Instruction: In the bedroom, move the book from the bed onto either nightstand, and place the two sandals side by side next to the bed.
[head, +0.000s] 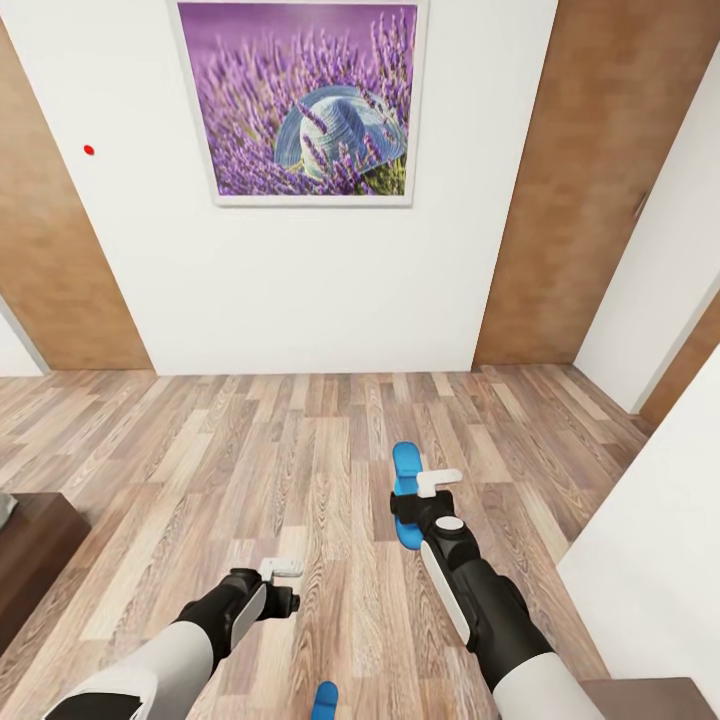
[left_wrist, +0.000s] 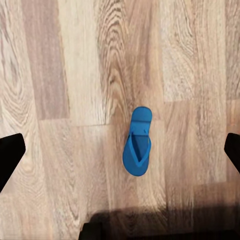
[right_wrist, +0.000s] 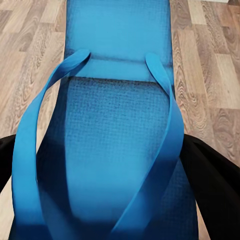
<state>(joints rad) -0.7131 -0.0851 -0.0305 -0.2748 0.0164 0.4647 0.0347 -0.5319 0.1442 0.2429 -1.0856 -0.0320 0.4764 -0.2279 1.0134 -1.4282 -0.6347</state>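
Observation:
My right gripper (head: 428, 487) is shut on a bright blue sandal (head: 404, 463), gripping it across its middle over the wood floor. In the right wrist view this sandal (right_wrist: 117, 150) and its blue straps lie between the black fingers (right_wrist: 215, 190). A second blue sandal (head: 325, 700) lies flat on the floor at the near edge of the head view. My left gripper (head: 283, 568) hangs open above it, and the left wrist view shows that sandal (left_wrist: 137, 147) far below, between the spread fingers (left_wrist: 9, 157). The book is out of view.
A white wall with a lavender picture (head: 300, 100) stands ahead, with brown doors (head: 590, 180) on both sides. A dark brown piece of furniture (head: 30, 560) juts in at the left edge. A white wall (head: 650, 580) and a brown top (head: 640, 695) are close on the right.

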